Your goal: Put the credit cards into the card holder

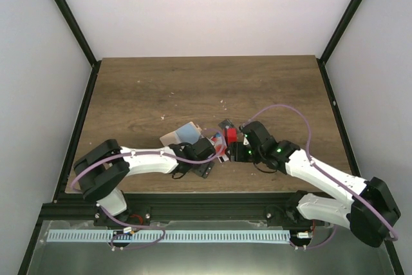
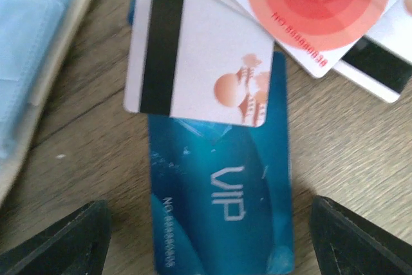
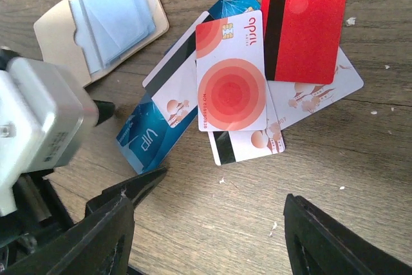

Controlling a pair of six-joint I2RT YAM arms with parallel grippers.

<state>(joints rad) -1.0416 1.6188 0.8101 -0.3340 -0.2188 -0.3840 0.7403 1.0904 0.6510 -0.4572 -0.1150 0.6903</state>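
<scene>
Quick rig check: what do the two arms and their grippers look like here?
The left arm and right arm have white links with black joints. A lilac cable loops along each. Green lights glow on the right wrist. The gripper fingers are black, tapered wedges.

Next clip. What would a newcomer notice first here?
A fanned heap of credit cards lies near the table front, the white card with the big red dot on top, a solid red card beside it. The left gripper and right gripper hang open over it, the left straddling the blue VIP card. The beige card holder lies open left of the heap.
</scene>
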